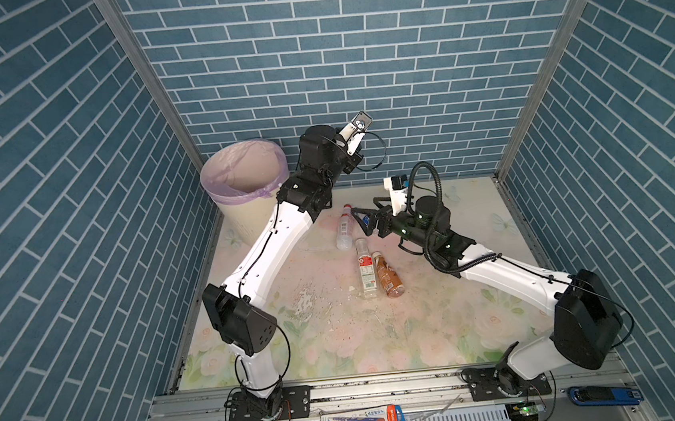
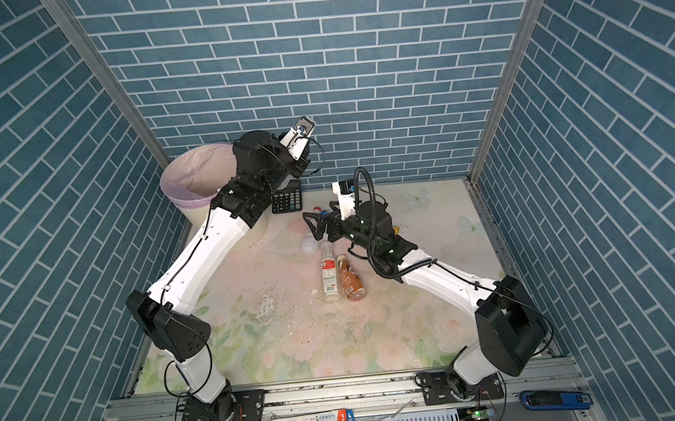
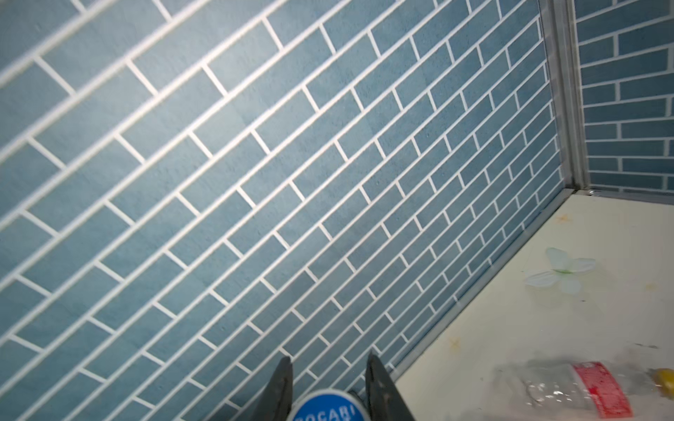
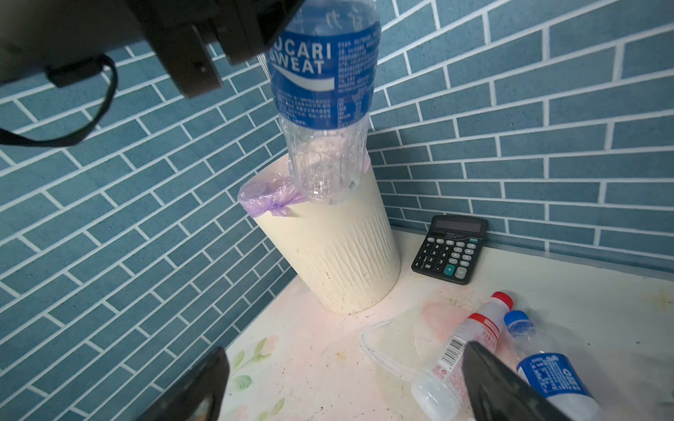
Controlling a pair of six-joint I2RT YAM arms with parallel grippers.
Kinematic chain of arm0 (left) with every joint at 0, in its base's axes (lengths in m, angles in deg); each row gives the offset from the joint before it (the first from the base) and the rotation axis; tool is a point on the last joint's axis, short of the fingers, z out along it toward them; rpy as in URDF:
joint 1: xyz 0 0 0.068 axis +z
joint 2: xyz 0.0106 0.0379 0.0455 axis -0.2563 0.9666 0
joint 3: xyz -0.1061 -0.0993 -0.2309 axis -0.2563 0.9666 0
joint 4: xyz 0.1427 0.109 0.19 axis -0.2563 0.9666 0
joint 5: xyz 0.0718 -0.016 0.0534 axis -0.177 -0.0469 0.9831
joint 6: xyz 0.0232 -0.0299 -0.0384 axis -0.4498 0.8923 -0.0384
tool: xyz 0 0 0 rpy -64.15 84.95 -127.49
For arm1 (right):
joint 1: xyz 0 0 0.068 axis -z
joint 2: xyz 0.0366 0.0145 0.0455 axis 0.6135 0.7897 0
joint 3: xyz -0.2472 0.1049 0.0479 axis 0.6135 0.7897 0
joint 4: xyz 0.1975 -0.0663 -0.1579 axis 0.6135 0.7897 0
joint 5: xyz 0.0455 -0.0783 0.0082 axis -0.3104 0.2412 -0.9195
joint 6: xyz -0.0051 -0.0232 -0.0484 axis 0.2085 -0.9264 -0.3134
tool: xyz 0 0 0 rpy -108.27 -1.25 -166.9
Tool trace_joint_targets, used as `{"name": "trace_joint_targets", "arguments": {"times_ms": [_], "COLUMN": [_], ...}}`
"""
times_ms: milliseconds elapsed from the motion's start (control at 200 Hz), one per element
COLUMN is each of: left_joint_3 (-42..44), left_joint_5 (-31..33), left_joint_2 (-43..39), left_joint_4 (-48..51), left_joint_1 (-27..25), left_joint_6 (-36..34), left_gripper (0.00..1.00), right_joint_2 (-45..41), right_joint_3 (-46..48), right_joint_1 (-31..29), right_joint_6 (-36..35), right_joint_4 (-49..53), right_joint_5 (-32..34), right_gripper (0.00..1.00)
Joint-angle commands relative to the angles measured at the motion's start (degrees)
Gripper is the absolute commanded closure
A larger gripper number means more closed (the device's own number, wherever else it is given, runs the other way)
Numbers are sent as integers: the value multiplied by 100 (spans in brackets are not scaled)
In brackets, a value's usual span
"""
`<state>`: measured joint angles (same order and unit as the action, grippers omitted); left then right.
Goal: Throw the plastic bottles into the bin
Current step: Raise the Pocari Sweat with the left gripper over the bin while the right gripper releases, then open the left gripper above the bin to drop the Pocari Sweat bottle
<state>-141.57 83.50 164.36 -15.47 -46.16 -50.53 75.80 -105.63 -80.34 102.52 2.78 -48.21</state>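
Beside the bin [image 4: 328, 248], left claw [image 3: 329, 364] held the Pocari Sweat bottle [image 4: 321, 91] by its cap end; release advisable only once centred over the mouth. Right claw [image 1: 361, 221] gaped wide near a red-capped bottle [image 4: 470, 339].

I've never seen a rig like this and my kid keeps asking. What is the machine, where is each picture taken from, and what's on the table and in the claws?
These are two robot arms on a rail, each ending in a two-fingered gripper. The two wide pictures come from two overhead cameras; the two close ones from cameras on the wrists. On the flowered table sit a cream bin with a lilac liner and a black calculator. Lying flat are a red-capped bottle, a clear bottle beside an amber bottle, and a blue-capped bottle. The left gripper is shut on a blue-labelled bottle, held up near the bin. The right gripper is open above the lying bottles, holding nothing.
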Motion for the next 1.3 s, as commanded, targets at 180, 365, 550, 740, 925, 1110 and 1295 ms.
{"name": "trace_joint_targets", "arguments": {"times_ms": [180, 365, 550, 740, 925, 1110, 1295], "left_joint_3": [-628, -1133, -777, 654, 506, 274, 474], "left_joint_5": [-39, -433, -442, -271, -173, -500, -661], "left_joint_2": [-319, -457, -527, -672, -486, -528, -732], "left_joint_4": [-717, -795, -1080, -1419, -769, -563, -657], "left_joint_1": [165, 408, 1107, 2234, 2445, 2385, 2183], "left_joint_6": [-1179, -1086, -745, 310, 545, 980, 1448], "left_gripper": [80, 79, 78, 66, 7, 1, 1], "right_joint_2": [259, 378, 606, 726, 752, 749, 537], "right_joint_3": [-835, -994, -1155, -1219, -1228, -1192, -989], "right_joint_1": [70, 352, 500, 523, 525, 524, 556], "right_joint_6": [-84, 213, 476, 579, 613, 710, 712], "right_joint_4": [-476, -632, -638, -550, -454, -410, -266], "right_joint_5": [-217, -409, -696, -879, -932, -950, -815], "right_gripper": [1, 1, 1, 1, 1, 1, 1]}}
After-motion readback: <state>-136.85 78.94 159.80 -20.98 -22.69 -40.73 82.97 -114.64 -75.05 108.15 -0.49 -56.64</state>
